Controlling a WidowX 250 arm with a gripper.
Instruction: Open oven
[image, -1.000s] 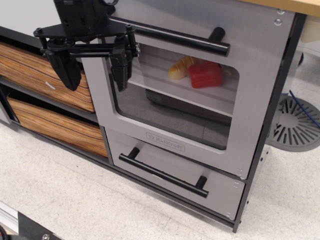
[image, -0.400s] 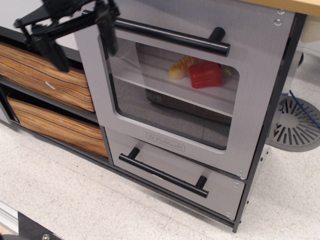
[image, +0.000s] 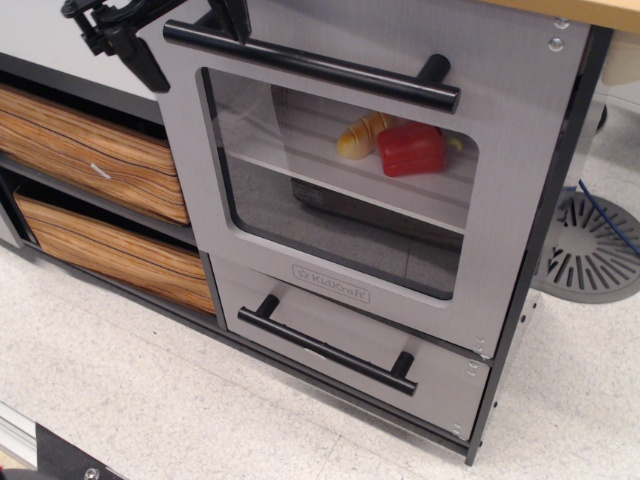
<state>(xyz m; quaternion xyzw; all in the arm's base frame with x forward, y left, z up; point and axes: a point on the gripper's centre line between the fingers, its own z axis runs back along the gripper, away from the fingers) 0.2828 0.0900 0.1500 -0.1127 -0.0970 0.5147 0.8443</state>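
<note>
Oven (image: 350, 180): toy kitchen oven with a large grey brushed door, filling the middle of the view; the door sits flush with its frame, closed.
Oven handle (image: 310, 65): long black bar across the top of the door, on two posts, running from upper left down to the right.
Oven window (image: 340, 175): clear pane with rounded corners; through it a white shelf shows.
Logo (image: 331, 284): small plate on the door's lower edge, under the window.
Red toy (image: 411, 150): blocky red piece lying on the shelf inside the oven, seen through the window.
Yellow toy (image: 361, 135): pale, rounded piece on the same shelf, touching the red one on its left.
Lower drawer (image: 350, 345): smaller grey front just below the oven door, with its own black bar handle, shut.
Wood-grain drawers (image: 95, 190): two stacked fronts to the left of the oven, both shut.
Gripper (image: 175, 25): black, at the top left edge of the view, just above the left end of the oven handle; mostly cut off by the frame; one finger reaches down left of the door, the other shows above the bar, so the jaws stand wide apart.
Worktop (image: 590, 10): light wood strip along the top right corner, above the oven.
Floor (image: 150, 400): pale speckled surface in front of the unit.
Grey vented disc (image: 590, 245): lies on the floor to the right of the unit.
</note>
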